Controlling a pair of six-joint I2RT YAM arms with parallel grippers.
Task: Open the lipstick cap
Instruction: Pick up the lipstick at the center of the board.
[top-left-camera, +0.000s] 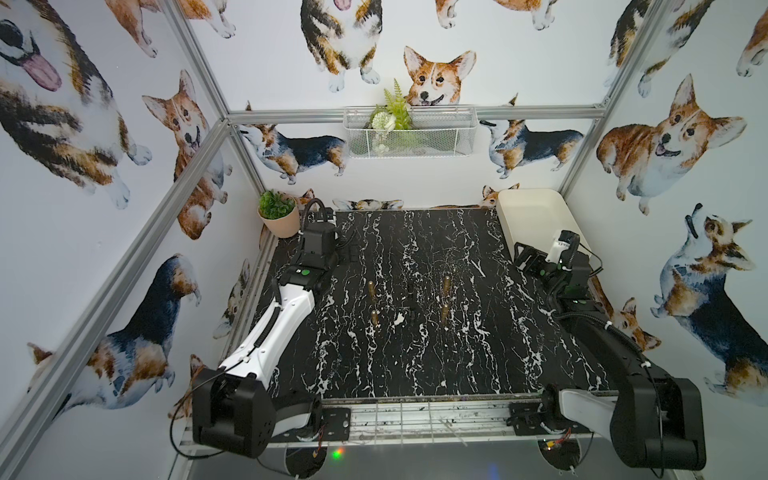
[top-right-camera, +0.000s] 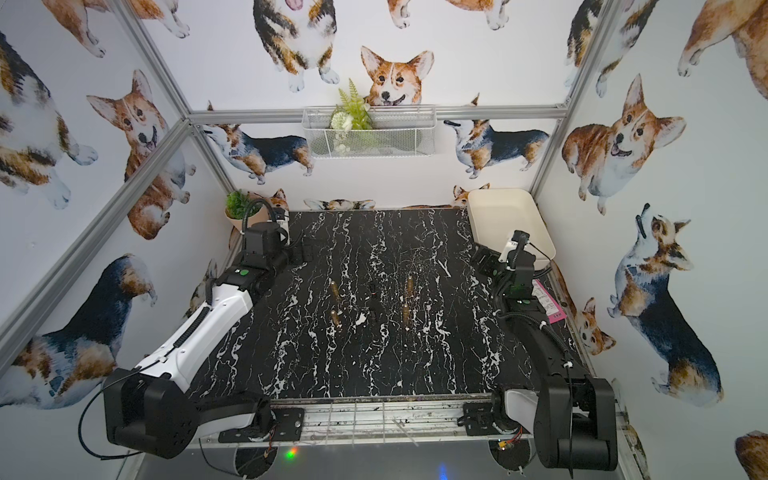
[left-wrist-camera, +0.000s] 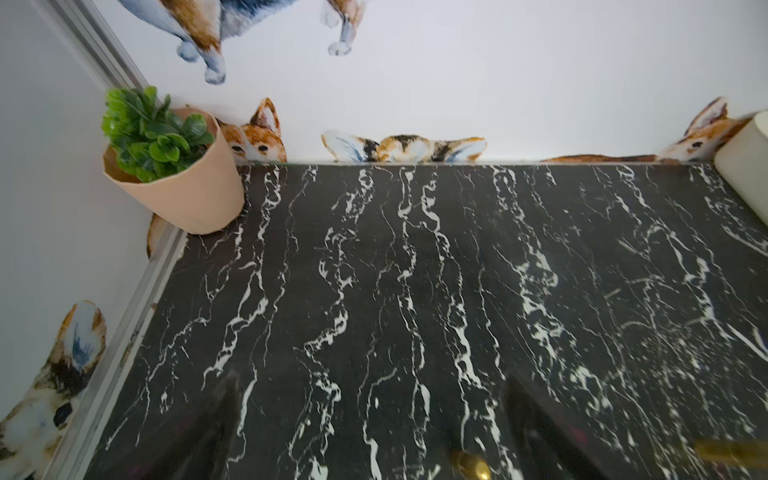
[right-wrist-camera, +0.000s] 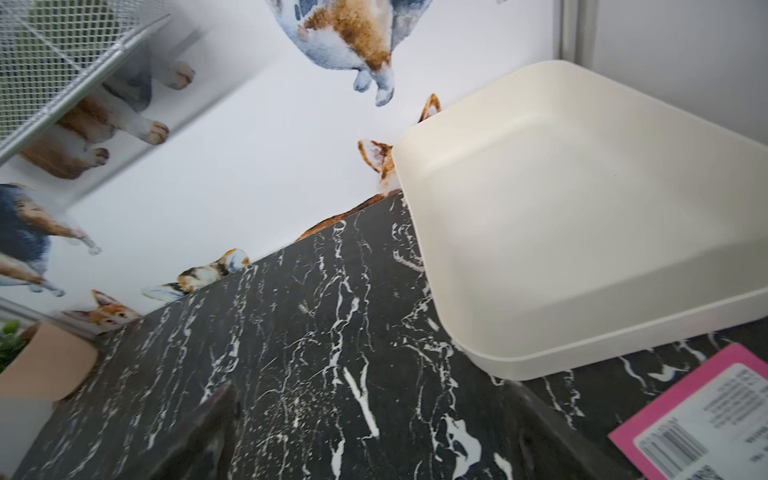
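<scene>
Several gold lipsticks stand upright in the middle of the black marble table (top-left-camera: 415, 365), among them one at the left (top-left-camera: 371, 289) and one at the right (top-left-camera: 446, 284); both top views show them (top-right-camera: 333, 289). Two small dark tubes (top-left-camera: 409, 288) stand between them. Cap seams are too small to make out. My left gripper (top-left-camera: 350, 253) is open near the far left of the table, holding nothing. In the left wrist view its fingers (left-wrist-camera: 224, 419) spread wide, with a gold lipstick top (left-wrist-camera: 469, 465) at the frame edge. My right gripper (top-left-camera: 524, 258) hangs open at the far right, empty.
A cream tray (top-left-camera: 511, 224) sits in the far right corner, just beyond the right gripper (right-wrist-camera: 374, 419). A potted plant (top-left-camera: 277, 216) stands in the far left corner. A pink card (top-right-camera: 550, 305) lies at the right edge. A wire basket (top-left-camera: 409, 133) hangs on the back wall.
</scene>
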